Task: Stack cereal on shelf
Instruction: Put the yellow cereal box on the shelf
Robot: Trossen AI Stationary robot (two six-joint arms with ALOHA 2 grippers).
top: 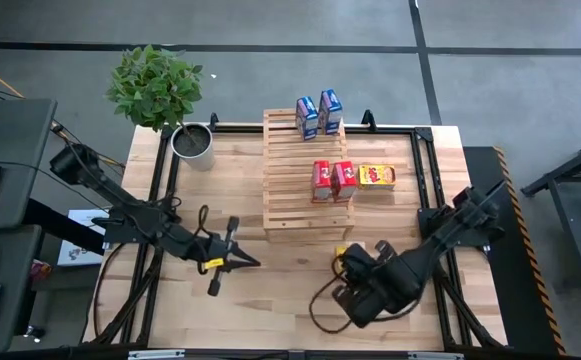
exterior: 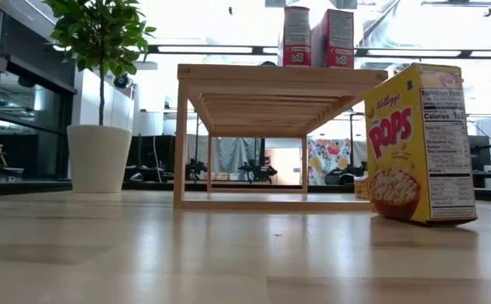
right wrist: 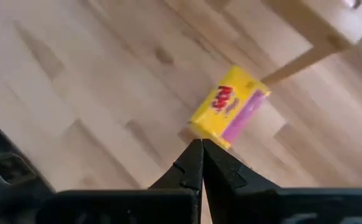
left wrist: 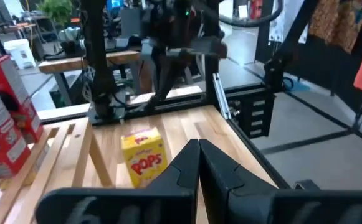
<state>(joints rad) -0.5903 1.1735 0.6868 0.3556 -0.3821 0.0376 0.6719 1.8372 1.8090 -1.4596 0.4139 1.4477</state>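
cardboard all round, so probably light, stiff-ish and easy to dent, best pinched across the narrow sides: yellow pops box [right wrist: 229, 107] upright on the table by the shelf [top: 305, 178], right gripper [right wrist: 202, 158] clenched empty over it, left gripper [top: 238, 258] clenched too.

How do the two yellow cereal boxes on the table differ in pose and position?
The near Pops box stands upright by the shelf's front corner; the far yellow box lies flat, front up, beside the red boxes. Both rest on the tabletop, off the shelf.
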